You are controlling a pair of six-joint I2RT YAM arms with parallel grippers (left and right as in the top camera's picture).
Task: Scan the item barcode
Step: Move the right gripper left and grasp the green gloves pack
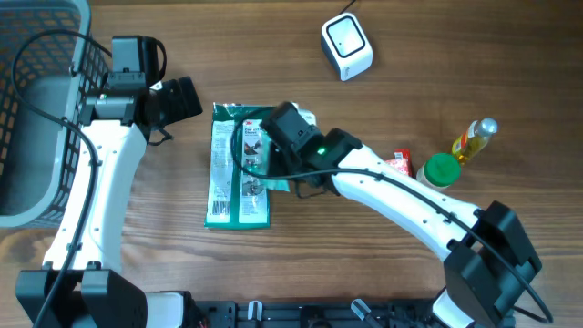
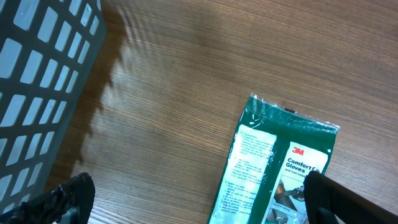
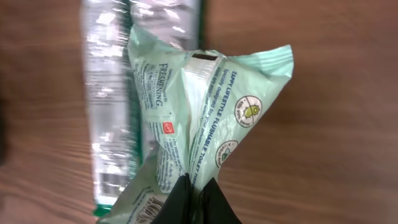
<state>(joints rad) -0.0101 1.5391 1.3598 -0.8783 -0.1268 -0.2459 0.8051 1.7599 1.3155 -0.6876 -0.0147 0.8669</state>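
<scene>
Crumpled mint pack [image 3: 205, 106] lettered "Freshening" and "Flushable Toilet", pinched tight in right fingers [image 3: 214, 202]; left fingers [image 2: 68, 196] gape empty near green 3M "Comfort Gloves" packet [image 2: 273, 155].

Overhead looks straight down on the whole table [image 1: 437, 55]; left wrist looks down nearer, at basket [image 2: 43, 74] and glove packet [image 2: 273, 162]; right wrist, closest, faces the flushable wipes pack [image 3: 199, 106]; all three share the glove packet.
</scene>
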